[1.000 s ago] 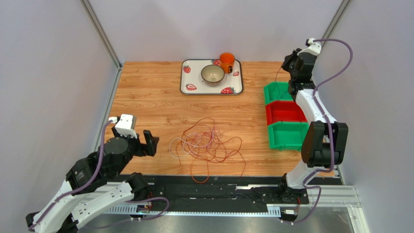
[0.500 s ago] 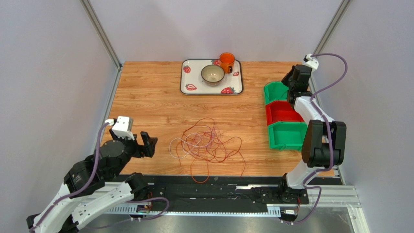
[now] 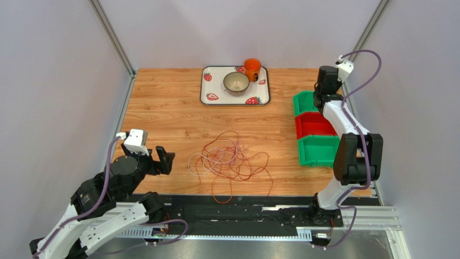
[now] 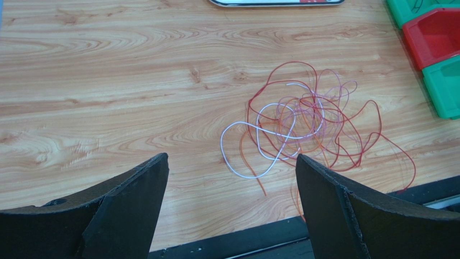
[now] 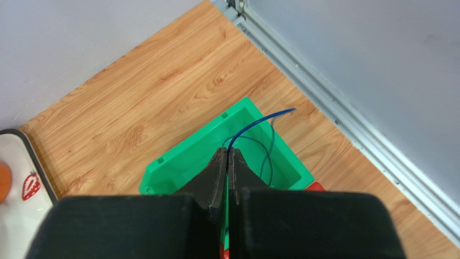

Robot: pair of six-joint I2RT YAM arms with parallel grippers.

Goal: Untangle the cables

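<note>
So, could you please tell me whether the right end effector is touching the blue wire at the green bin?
Touching. In the right wrist view, the blue wire runs straight into the seam between the right end effector's shut fingertips, above the green bin.

Right pincer [image 5: 227,154] closed over the green bin [image 5: 178,162]

The two dark fingers are seen pressed together, with a thin blue cable [image 5: 259,120] pinched at their tips; it arcs up and to the right, its free end reaching past the bin's far rim, while more of it is seen inside the bin. The bin is set on the wooden tabletop [image 5: 135,108], beside a metal rail [image 5: 335,113]. A strawberry-printed tray [image 5: 21,162] is cut off at the left edge.
</note>
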